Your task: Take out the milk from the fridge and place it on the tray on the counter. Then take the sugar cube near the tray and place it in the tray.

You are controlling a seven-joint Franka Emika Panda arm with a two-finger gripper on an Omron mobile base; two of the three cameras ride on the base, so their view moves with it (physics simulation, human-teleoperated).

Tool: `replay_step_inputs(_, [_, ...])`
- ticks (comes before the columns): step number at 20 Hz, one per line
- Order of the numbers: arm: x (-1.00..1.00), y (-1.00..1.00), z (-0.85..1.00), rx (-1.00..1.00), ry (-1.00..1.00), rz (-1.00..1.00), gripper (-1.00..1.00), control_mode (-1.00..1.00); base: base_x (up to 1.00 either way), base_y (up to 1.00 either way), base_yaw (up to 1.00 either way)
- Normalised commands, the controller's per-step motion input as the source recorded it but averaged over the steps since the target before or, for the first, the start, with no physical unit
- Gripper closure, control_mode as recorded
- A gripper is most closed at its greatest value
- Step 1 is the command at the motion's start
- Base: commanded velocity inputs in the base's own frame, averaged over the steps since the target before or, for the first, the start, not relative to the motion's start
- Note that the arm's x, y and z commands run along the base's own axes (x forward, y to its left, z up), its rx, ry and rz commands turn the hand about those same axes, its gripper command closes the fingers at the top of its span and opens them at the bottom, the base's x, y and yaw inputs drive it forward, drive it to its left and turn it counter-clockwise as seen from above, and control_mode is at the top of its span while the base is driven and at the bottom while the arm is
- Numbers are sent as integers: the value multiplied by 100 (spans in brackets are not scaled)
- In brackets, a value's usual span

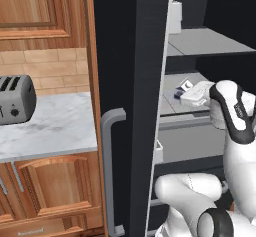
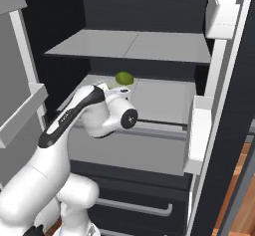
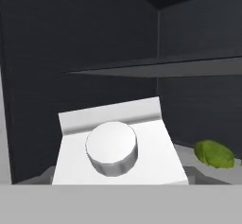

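Note:
The fridge (image 1: 130, 81) stands open, its black door with the grey bar handle (image 1: 107, 171) swung toward me. The milk (image 1: 184, 87), a small white carton with blue-grey markings, is on the middle grey shelf (image 2: 159, 100). My gripper (image 1: 189, 94) reaches in over that shelf and sits around the carton. In the hand view the milk (image 3: 113, 147) is very close, its round white cap and sloped top facing the camera. The carton lies between my fingers, whose tips are hidden. The marble counter (image 1: 55, 126) lies left of the fridge.
A green rounded fruit (image 2: 124, 78) (image 3: 213, 154) lies on the same shelf just beside the carton. Another shelf (image 2: 134, 46) hangs close above. White door bins (image 2: 199, 130) line the right. A grey toaster (image 1: 15, 101) stands on the counter.

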Motion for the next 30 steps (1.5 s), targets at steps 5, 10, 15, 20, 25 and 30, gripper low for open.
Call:
replay_step_inputs(5, [-67,-4,63,0,22,-24,100,-100,0,0,0])
replay_step_inputs(10, [-40,-19,40,0,43,-23,100,-100,0,0,0])
replay_step_inputs(15, [-38,-43,32,0,27,-23,100,-100,0,0,0])
replay_step_inputs(20, [-52,-22,5,0,-7,-15,100,-100,0,0,0])
replay_step_inputs(25, [-77,0,0,-1,-27,-15,100,-100,0,0,0])
replay_step_inputs(30, [-50,6,1,-3,-19,-11,100,-100,0,0,0])
